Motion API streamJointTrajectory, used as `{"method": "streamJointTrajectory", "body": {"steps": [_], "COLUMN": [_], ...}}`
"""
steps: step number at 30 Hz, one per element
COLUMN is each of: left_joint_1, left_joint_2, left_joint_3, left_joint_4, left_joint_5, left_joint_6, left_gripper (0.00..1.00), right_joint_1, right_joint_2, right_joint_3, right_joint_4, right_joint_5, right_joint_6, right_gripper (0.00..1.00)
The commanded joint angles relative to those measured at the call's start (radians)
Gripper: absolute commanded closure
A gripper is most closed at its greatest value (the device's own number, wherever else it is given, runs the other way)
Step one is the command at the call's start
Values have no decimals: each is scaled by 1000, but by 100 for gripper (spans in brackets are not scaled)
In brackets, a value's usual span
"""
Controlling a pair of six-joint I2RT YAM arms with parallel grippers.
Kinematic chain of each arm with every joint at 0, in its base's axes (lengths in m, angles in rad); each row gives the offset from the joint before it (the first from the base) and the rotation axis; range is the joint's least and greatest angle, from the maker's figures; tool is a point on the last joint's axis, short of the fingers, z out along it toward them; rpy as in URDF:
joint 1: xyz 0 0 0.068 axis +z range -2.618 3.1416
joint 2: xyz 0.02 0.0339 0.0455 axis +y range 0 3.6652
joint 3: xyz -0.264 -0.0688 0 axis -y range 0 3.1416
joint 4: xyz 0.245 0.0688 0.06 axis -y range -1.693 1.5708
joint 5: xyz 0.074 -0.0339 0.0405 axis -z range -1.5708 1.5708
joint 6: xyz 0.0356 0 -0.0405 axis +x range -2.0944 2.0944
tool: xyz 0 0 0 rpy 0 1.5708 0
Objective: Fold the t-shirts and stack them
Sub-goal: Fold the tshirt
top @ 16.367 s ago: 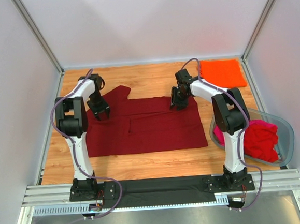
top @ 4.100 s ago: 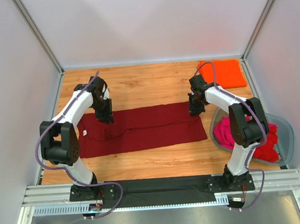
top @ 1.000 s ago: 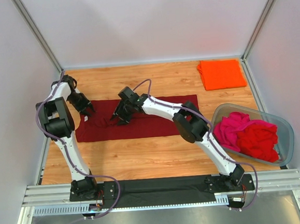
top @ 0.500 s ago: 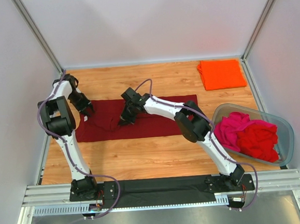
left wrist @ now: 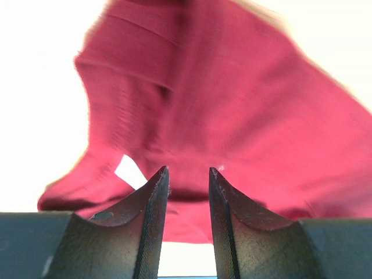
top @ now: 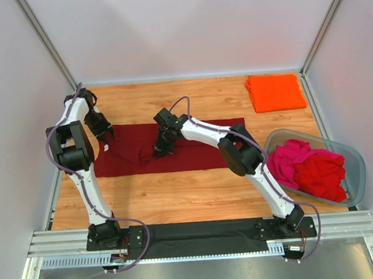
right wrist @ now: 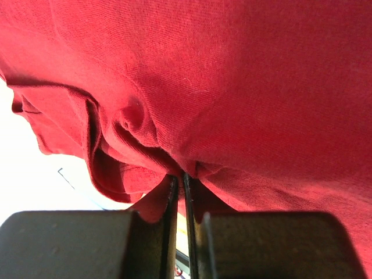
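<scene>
Currently we log the left gripper point(left wrist: 188, 172) with fingers parted at the left end of the maroon t-shirt point(top: 200, 152), a long strip mid-table. The right gripper point(right wrist: 179, 177) pinches its cloth. Done, we judge: the orange t-shirt point(top: 274, 91), folded far right. Left: the magenta-pink t-shirt point(top: 284, 161) and red t-shirt point(top: 322, 175) in the tub point(top: 359, 171).

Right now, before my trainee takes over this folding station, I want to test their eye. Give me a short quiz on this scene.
1. True or false: the orange t-shirt lies folded at the far right corner of the table.
2. What is the right gripper pinching? A the maroon t-shirt; B the orange t-shirt; C nothing.
3. Fill in: the pink t-shirt and the red t-shirt lie in the grey ____.
Key: 1 true; 2 A; 3 tub.
</scene>
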Motion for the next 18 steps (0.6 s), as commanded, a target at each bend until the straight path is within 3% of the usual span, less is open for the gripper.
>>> {"method": "streamJointTrajectory", "body": {"steps": [1,5,11,14,18], "left_joint_1": [-34,-55,-160,-232,-313], "left_joint_2": [-112,-84,-95,-99,-110], "left_joint_3": [19,33,40,53,34], "left_joint_4": [7,-28,-34,-74,-93], "left_joint_5": [78,171,153,64,-106], "left_joint_6": [52,61,106,138,149], "left_gripper": [58,60,63,63,62], "right_joint_1": [-1,-1,-2,-1,-2], "right_joint_2": [-74,-78,-94,-130,-204], "right_joint_3": [14,2,23,26,5], "right_joint_4": [-5,15,-27,-89,-166], "right_joint_5": [-17,-31,-36,-21,28], "right_joint_6": [-30,-33,-66,-103,-165], "right_gripper": [94,92,73,68,73]}}
